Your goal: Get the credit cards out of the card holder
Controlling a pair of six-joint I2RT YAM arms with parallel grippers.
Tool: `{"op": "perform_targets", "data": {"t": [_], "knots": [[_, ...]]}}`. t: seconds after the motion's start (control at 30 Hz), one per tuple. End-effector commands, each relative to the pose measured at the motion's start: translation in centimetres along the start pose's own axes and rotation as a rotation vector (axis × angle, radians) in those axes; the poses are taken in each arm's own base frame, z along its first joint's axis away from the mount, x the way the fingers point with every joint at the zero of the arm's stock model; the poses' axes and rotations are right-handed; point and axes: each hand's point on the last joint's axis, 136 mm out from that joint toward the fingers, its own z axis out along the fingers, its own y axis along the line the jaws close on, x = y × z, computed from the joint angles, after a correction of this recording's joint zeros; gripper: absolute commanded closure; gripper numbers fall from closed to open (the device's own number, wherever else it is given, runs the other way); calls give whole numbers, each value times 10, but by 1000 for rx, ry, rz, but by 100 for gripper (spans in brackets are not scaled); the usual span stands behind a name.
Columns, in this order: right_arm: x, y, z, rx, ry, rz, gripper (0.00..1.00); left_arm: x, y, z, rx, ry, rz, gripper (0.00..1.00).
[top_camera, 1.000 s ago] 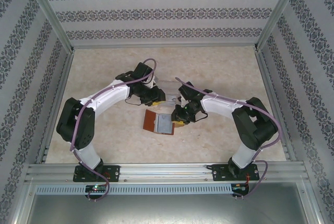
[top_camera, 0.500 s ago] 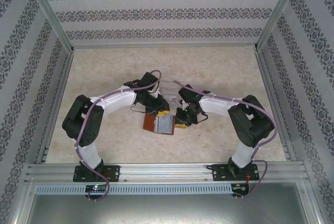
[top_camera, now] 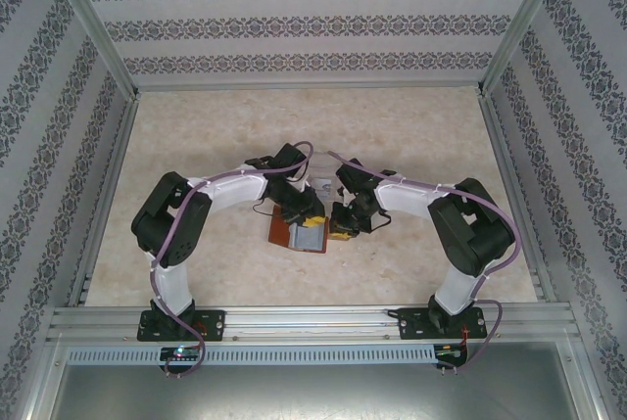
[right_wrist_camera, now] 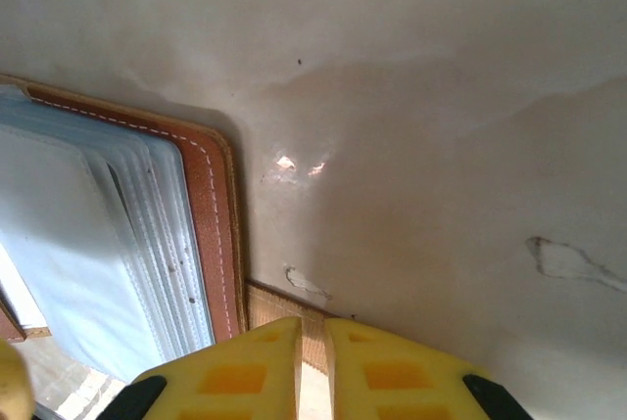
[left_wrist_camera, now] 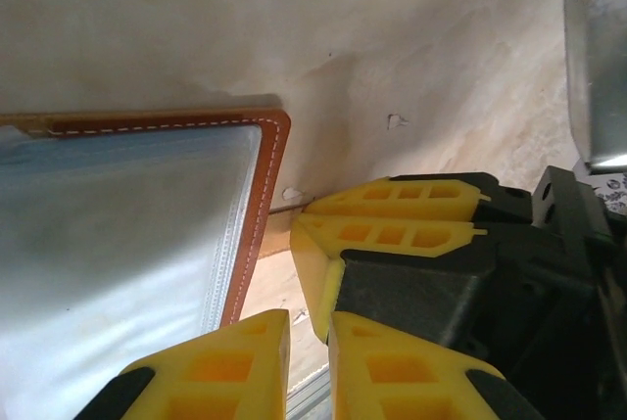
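Card holder [top_camera: 294,234] open, right fingers [right_wrist_camera: 245,371] pinching strap [right_wrist_camera: 284,307]

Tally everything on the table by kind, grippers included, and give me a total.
Grippers: 2, the left gripper and the right gripper
Card holder: 1, lying open
Clear box: 1
Total: 4
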Motion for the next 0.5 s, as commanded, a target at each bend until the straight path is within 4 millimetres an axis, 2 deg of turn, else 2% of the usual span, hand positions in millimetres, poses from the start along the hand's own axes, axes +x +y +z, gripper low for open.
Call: {"op": "perform_targets", "data": {"t": [0.0,0.47], "knots": [[6,-19,8,55,29,8,83,9,8,7,-26,43,5,83],[6,-20,8,59,32,9,83,12,36,25,-104,77,5,84]]}}
